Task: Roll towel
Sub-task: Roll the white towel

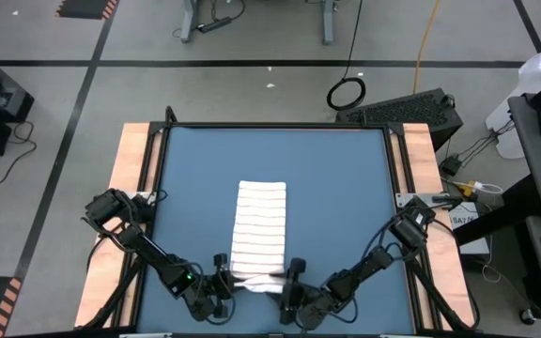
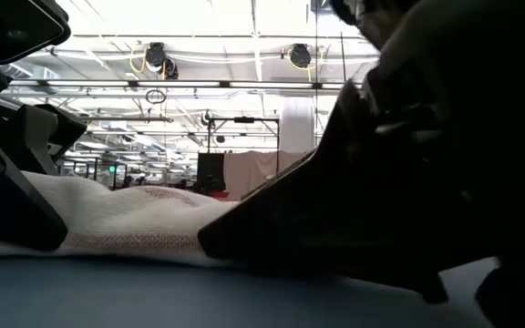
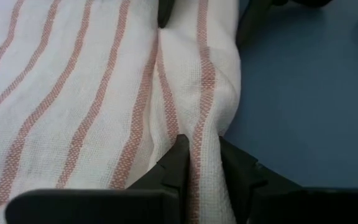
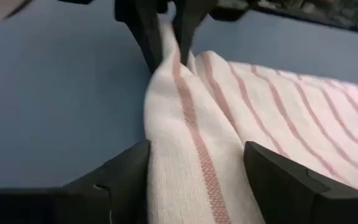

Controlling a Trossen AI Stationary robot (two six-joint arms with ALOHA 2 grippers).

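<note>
Striped towel (image 1: pixel 259 225) lying lengthwise front to back on the blue table (image 1: pixel 346 188), near end bunched, left gripper (image 3: pixel 199 165) pinching its fold, right gripper (image 4: pixel 194 171) spread wide astride it.

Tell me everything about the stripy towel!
The towel is thin white woven cloth with narrow stripes that look reddish up close. It lies as a long folded strip on the blue table, running away from the robot. Its near end is bunched into a raised fold. The left claw pinches that fold, and the right claw stands wide around the same end.
</note>
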